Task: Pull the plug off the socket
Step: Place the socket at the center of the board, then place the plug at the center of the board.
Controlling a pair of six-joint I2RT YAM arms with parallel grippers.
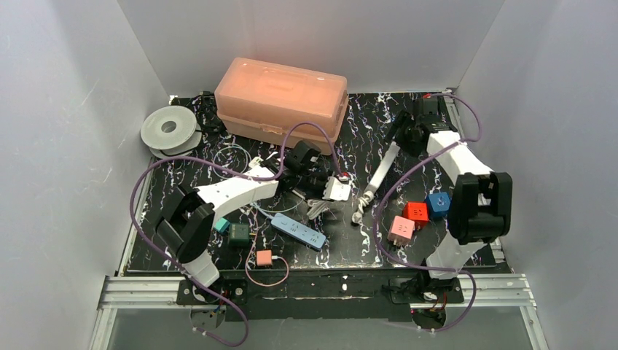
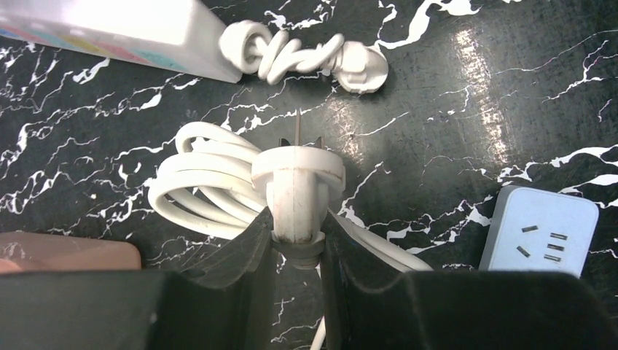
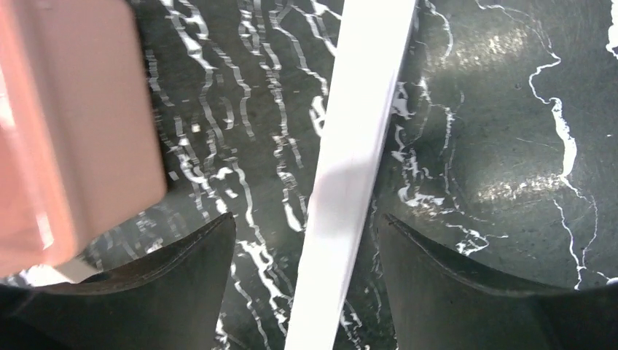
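Note:
My left gripper [image 2: 297,219] is shut on the white plug [image 2: 297,182], whose bare prongs point away over the black marbled table. The plug's white cable [image 2: 200,182] lies coiled behind it. The plug touches no socket. In the top view the left gripper [image 1: 319,181] holds the plug [image 1: 337,188] mid-table. The long white socket strip [image 1: 382,171] lies to its right, with its own bundled cable [image 2: 306,55] at the near end. My right gripper [image 3: 307,219] is open. Its fingers straddle the white socket strip [image 3: 350,146] with gaps on both sides.
A pink lidded box [image 1: 280,98] stands at the back, and a grey spool [image 1: 169,130] at the back left. A blue power strip [image 1: 299,232] lies in front of the left gripper. Red [image 1: 417,212], blue [image 1: 438,203] and pink [image 1: 401,230] cube adapters sit by the right arm. A green adapter [image 1: 238,233] lies near the left base.

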